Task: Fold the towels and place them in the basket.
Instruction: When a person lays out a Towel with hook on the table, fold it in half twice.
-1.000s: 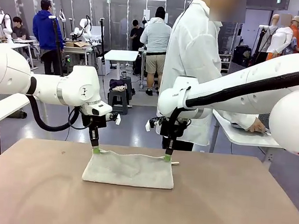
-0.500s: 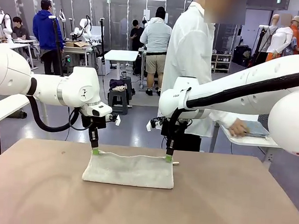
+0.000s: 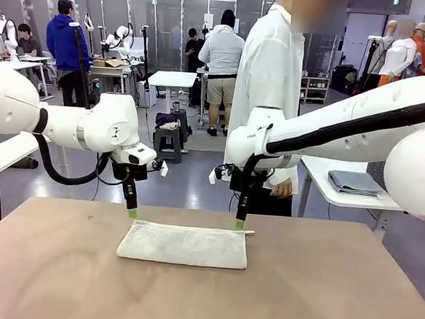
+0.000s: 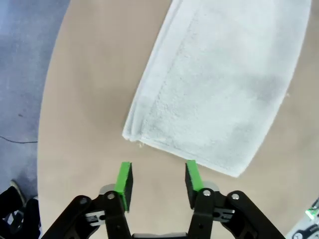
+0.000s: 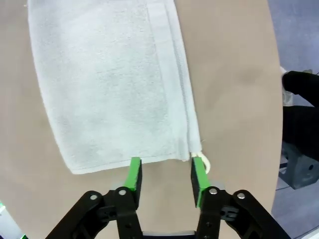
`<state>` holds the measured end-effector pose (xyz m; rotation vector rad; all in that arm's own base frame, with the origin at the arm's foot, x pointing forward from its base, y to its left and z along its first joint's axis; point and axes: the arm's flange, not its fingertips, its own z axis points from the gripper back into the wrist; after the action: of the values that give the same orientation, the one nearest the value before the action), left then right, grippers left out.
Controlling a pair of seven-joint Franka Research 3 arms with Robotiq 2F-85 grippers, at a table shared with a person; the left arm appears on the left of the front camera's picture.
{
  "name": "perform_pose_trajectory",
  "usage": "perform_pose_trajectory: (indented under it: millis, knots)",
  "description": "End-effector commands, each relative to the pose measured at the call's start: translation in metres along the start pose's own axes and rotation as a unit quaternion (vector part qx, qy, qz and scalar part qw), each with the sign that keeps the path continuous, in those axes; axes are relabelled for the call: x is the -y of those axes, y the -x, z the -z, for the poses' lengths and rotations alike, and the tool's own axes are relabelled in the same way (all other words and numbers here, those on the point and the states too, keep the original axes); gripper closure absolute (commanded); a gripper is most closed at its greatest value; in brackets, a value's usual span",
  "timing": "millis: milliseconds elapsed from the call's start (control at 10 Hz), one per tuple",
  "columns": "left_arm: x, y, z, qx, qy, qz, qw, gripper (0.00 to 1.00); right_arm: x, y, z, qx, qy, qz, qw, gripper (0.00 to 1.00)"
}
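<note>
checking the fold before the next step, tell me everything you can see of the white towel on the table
The cream-white towel is terry cloth, lying flat as a long rectangle on the tan table, running left to right. Layered edges at its ends suggest it is folded over. A small loop sticks out at the far corner on the robot's right. The left gripper and right gripper hang open at its two far corners, holding nothing; the left one does not touch the cloth, and whether the right one touches it is unclear.

White tables [image 3: 171, 78] stand on a grey floor [image 3: 193, 179].
</note>
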<state>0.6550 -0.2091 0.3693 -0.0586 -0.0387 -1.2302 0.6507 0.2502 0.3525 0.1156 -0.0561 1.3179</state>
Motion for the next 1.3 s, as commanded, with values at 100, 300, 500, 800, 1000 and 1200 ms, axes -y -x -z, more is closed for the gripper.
perform_pose_trajectory:
  millis: [100, 300, 500, 800, 1000, 1200]
  knots:
    - [0.042, 0.058, -0.038, 0.028, 0.082, 0.105, 0.991, 0.15, -0.071, 0.029, -0.04, 0.027, -0.043, 0.067, 0.996, 0.17]
    - [0.066, 0.104, -0.062, 0.044, 0.066, 0.159, 0.984, 0.15, -0.121, 0.038, -0.058, 0.04, -0.055, 0.143, 0.987, 0.17]
    - [0.08, 0.141, -0.07, 0.122, 0.055, 0.179, 0.975, 0.15, -0.153, 0.038, -0.061, 0.059, -0.057, 0.233, 0.969, 0.17]
    - [0.092, 0.179, -0.063, 0.235, 0.024, 0.151, 0.96, 0.15, -0.179, 0.041, -0.06, 0.061, -0.094, 0.338, 0.934, 0.17]
    - [0.091, 0.191, -0.053, 0.288, 0.033, 0.158, 0.944, 0.15, -0.192, 0.045, -0.06, 0.068, -0.112, 0.255, 0.958, 0.17]
    - [0.09, 0.204, -0.048, 0.327, 0.05, 0.157, 0.931, 0.15, -0.179, 0.041, -0.059, 0.048, -0.096, 0.322, 0.94, 0.17]
